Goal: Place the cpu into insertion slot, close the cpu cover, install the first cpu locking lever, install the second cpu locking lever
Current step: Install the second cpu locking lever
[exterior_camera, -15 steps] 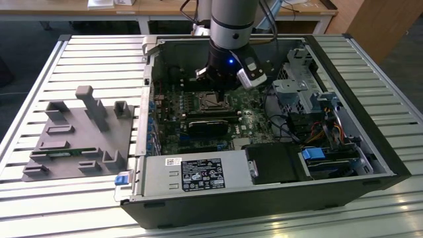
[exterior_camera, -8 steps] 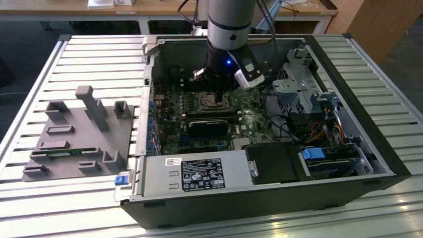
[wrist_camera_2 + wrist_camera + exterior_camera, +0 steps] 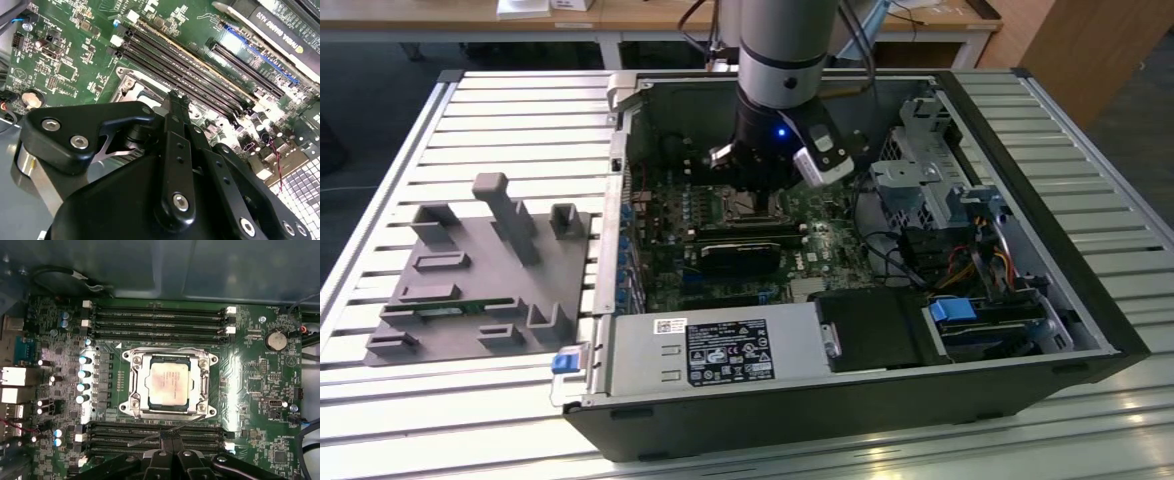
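In the first wrist view the cpu [image 3: 169, 384], a silvery square chip, lies flat in the insertion slot [image 3: 205, 383]. The cpu cover [image 3: 136, 384] is folded down around it as a silver frame. A thin wire locking lever [image 3: 150, 438] angles out from the socket's corner across the memory slots. My gripper [image 3: 171, 441] hangs right at this lever with its black fingers pressed together; whether they touch it is unclear. In the second wrist view the gripper [image 3: 175, 100] points down beside the socket's corner [image 3: 131, 86]. The exterior view has the gripper [image 3: 754, 195] low inside the computer case over the socket.
Long black memory slots [image 3: 157, 320] flank the socket on two sides. A black graphics card [image 3: 740, 255], a power supply [image 3: 720, 350] and a drive cage [image 3: 921, 180] crowd the case. A grey fixture plate [image 3: 480, 270] lies at the exterior view's left on the slatted table.
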